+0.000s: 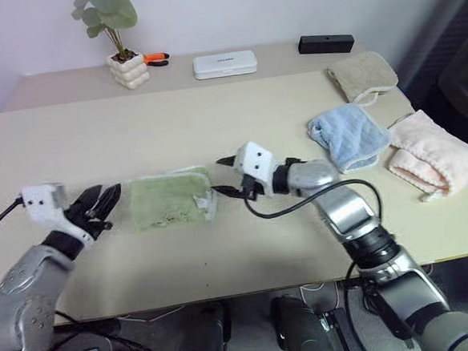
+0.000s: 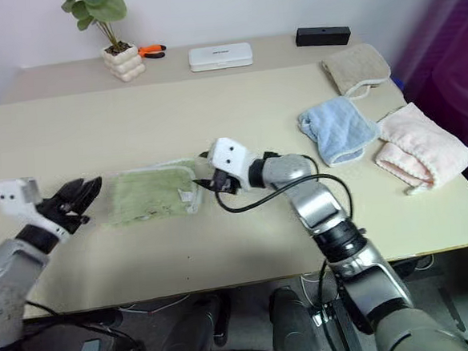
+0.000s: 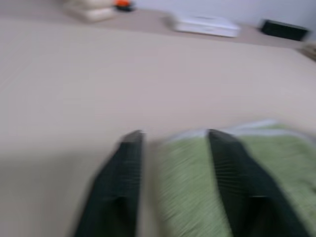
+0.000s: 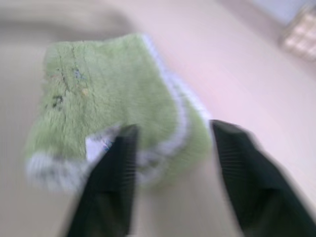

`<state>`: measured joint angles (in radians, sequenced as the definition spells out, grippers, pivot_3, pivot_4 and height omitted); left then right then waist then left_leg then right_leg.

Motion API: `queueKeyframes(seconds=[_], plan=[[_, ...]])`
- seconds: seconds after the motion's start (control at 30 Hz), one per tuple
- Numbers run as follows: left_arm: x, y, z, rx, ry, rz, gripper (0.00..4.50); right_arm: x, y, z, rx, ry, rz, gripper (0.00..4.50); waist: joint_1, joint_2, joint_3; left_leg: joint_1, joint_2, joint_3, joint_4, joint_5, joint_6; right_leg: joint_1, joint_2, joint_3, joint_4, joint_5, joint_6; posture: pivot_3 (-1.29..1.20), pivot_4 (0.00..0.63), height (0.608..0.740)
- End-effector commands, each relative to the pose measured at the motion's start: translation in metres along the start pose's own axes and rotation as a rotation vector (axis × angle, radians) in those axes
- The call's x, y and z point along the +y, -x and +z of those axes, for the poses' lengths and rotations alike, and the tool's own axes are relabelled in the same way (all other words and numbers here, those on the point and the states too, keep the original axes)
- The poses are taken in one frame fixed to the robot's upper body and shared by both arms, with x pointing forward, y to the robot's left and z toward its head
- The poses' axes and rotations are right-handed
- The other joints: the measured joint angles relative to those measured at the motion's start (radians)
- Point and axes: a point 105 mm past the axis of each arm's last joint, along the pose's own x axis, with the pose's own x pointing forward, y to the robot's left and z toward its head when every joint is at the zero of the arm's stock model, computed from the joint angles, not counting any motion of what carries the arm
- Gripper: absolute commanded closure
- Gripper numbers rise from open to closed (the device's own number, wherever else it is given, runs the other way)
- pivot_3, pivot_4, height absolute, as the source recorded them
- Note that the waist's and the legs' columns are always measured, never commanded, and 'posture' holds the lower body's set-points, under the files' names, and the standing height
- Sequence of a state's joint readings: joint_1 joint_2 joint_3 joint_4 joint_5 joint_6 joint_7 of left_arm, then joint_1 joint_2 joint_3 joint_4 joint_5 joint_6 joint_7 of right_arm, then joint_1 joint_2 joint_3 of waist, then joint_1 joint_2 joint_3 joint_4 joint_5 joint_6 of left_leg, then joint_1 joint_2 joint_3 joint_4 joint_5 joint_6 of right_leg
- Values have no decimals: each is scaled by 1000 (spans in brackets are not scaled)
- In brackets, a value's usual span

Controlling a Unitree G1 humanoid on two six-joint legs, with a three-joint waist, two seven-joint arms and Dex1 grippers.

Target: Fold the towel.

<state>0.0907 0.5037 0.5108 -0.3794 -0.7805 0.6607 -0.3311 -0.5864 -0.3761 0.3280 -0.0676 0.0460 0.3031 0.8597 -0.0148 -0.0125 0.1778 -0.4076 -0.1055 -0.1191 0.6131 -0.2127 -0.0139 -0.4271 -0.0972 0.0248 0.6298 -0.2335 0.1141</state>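
Note:
The towel [image 1: 170,200] is light green with whitish edging and lies folded into a small rectangle on the table, well back from the front edge. A white tag [image 4: 98,144] shows at its near corner. My left gripper [image 1: 112,198] is open just off the towel's left end, and one finger [image 3: 224,163] overlaps the green cloth in the left wrist view. My right gripper [image 1: 222,176] is open at the towel's right end, its fingers either side of the edged corner. Neither gripper is pinching the cloth.
At the right of the table lie a beige towel [image 1: 362,74], a light blue towel [image 1: 348,135] and a pink towel [image 1: 433,155]. Along the back stand a potted plant [image 1: 127,69], an orange-handled tool [image 1: 156,58], a white case [image 1: 225,64] and a black box [image 1: 325,44].

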Motion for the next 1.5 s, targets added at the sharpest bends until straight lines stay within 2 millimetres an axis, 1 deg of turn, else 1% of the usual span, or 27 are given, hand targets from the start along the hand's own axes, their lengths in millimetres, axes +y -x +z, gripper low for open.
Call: queueKeyframes(seconds=[0.03, 0.07, 0.2, 0.3, 0.37, 0.4, 0.47, 0.57, 0.6, 0.67, 0.7, 0.73, 0.77, 0.8, 0.83, 0.87, 0.9, 0.93, 0.97, 1.03, 1.07, 1.13, 1.17, 1.23, 1.3, 1.4, 1.5], plan=[[-2, 4, -11, 57, 124, -1, 140, 10, 8, 15, -57, 99, 56, 0, 1, 0, 0, 0, 0, 0, 0, 0, 0, 0, 0, 0, 0, 0, 0, 0, 150, 740], [-3, 4, -13, 67, 148, -3, 61, 10, 9, 15, -56, 104, 57, 0, 1, 0, 0, 0, 0, 0, 0, 0, 0, 0, 0, 0, 0, 0, 0, 0, 150, 740], [-14, -4, -26, 105, 320, -50, 61, 13, 11, 19, -77, 114, 76, 0, 2, -1, 0, 0, 0, 0, 1, 0, 0, 0, 0, 0, 0, 0, 0, 0, 150, 740], [-39, -17, -36, 152, 405, -143, 61, 17, 9, 23, -92, 148, 97, 0, 3, -1, 0, 0, 0, 0, 1, 0, 0, 1, 0, 0, 0, 0, 0, 0, 150, 740], [-47, -20, -42, 184, 417, -173, 61, 18, 8, 24, -96, 158, 97, 0, 3, -1, 0, 0, 0, 0, 1, 0, 0, 1, 0, 0, 0, 0, 0, 0, 150, 740], [-49, -22, -46, 202, 420, -177, 288, 17, 8, 24, -98, 160, 94, 0, 3, -1, 0, 0, 0, 0, 1, 0, 0, 1, 0, 0, 0, 0, 0, 0, 150, 740], [-51, -24, -52, 217, 432, -188, 917, 17, 7, 25, -101, 163, 89, 0, 1, -1, 0, 0, 0, 0, 1, 0, 0, 1, 0, 0, 0, 0, 0, 0, 150, 740], [-54, -26, -54, 222, 438, -205, 2429, 17, 7, 25, -100, 164, 84, 0, 2, -1, 0, 0, 0, 0, 1, 0, 0, 0, 0, 0, 0, 0, 0, 0, 150, 740], [-54, -27, -53, 220, 440, -207, 2868, 17, 7, 24, -98, 164, 82, 0, 3, -1, 0, 0, 0, 0, 1, 0, 0, 0, 0, 0, 0, 0, 0, 0, 150, 740], [-52, -28, -51, 203, 445, -203, 3952, 18, 8, 23, -95, 163, 81, 0, 3, -1, 0, 0, 0, 0, 1, 0, 0, 1, 0, 0, 0, 0, 0, 0, 150, 740], [-50, -29, -49, 183, 450, -198, 4402, 18, 8, 23, -94, 163, 80, 0, 4, -1, 0, 0, 0, 0, 1, 0, 0, 1, 0, 0, 0, 0, 0, 0, 150, 740], [-48, -30, -45, 158, 454, -192, 4462, 18, 8, 22, -94, 162, 80, 0, 4, -1, 0, 0, 0, 0, 1, 0, 0, 1, 0, 0, 0, 0, 0, 0, 150, 740], [-44, -32, -36, 98, 459, -181, 4462, 18, 8, 22, -93, 161, 78, 0, 4, -1, 0, 0, 0, 0, 1, 0, 0, 1, 0, 0, 0, 0, 0, 0, 150, 740], [-36, -33, -23, 20, 464, -150, 4462, 18, 8, 22, -91, 160, 75, 0, 4, -1, 0, 0, 0, 0, 1, 0, 0, 1, 0, 0, 0, 0, 0, 0, 150, 740], [-19, -34, -6, -87, 460, -80, 4462, 17, 8, 21, -88, 159, 71, 0, 4, -1, 0, 0, 0, 0, 1, 0, 0, 1, 0, 0, 0, 0, 0, 0, 150, 740], [-7, -33, 6, -158, 459, -30, 4462, 16, 8, 20, -86, 158, 67, 0, 5, -2, 0, 0, 0, 0, 1, 0, 0, 1, 0, 0, 0, 0, -1, 0, 150, 740], [17, -30, 18, -238, 481, 81, 4462, 15, 8, 19, -82, 158, 63, 0, 5, -2, 0, 0, 0, 0, 1, 0, 0, 0, 0, 0, 0, 0, -1, 0, 150, 740], [42, -24, 31, -323, 509, 193, 4462, 14, 8, 18, -77, 160, 60, 0, 3, -2, 0, 0, 0, 0, 1, 0, 0, 0, 0, 0, 0, 0, -1, 0, 150, 740], [60, -16, 40, -386, 520, 275, 4462, 13, 8, 17, -74, 162, 59, 0, 0, -2, 0, 0, 1, 0, 1, 0, -1, 0, 0, 0, 0, 0, -1, 0, 150, 740], [90, 3, 55, -504, 522, 429, 4462, 13, 8, 16, -71, 164, 58, 0, -4, -2, 0, 0, 1, 0, 1, 0, -2, 0, 0, 0, 0, 0, 0, 0, 150, 740], [106, 16, 61, -564, 540, 512, 4462, 13, 8, 16, -71, 164, 58, 0, -3, -2, 0, 0, 1, 0, 1, -1, -3, -1, 0, 1, 0, 1, 0, 0, 150, 740], [132, 40, 62, -650, 589, 655, 4462, 13, 8, 15, -71, 166, 60, 0, 1, -2, 0, 0, 1, 0, 1, -2, -3, -1, 0, 1, 0, 1, 0, 0, 150, 740], [141, 49, 58, -668, 611, 715, 4462, 14, 8, 15, -72, 167, 61, 0, 3, -3, 0, 0, 1, 0, 1, -2, -3, -1, 1, 1, 0, 1, 0, 0, 150, 740], [154, 63, 45, -671, 666, 797, 4462, 14, 7, 15, -74, 168, 62, 0, 6, -5, -1, 0, 0, 0, 1, -2, -3, 0, 0, 0, 0, 1, 0, 0, 150, 740], [158, 68, 33, -634, 667, 838, 4462, 15, 7, 15, -73, 169, 64, 0, 8, -7, -2, 0, 0, -1, 2, -2, -3, 1, 0, 0, 0, 1, 0, 0, 150, 740], [155, 65, 24, -591, 663, 833, 4462, 16, 7, 13, -68, 171, 69, 0, 9, -10, -3, 0, 0, -1, 3, -2, -3, 2, 0, -1, 0, 1, 0, 0, 150, 740], [150, 60, 23, -583, 669, 815, 4462, 16, 7, 11, -65, 175, 74, 0, 7, -11, -3, 0, 0, -2, 3, -2, -3, 2, 1, -2, 0, 1, 0, 0, 150, 740]])
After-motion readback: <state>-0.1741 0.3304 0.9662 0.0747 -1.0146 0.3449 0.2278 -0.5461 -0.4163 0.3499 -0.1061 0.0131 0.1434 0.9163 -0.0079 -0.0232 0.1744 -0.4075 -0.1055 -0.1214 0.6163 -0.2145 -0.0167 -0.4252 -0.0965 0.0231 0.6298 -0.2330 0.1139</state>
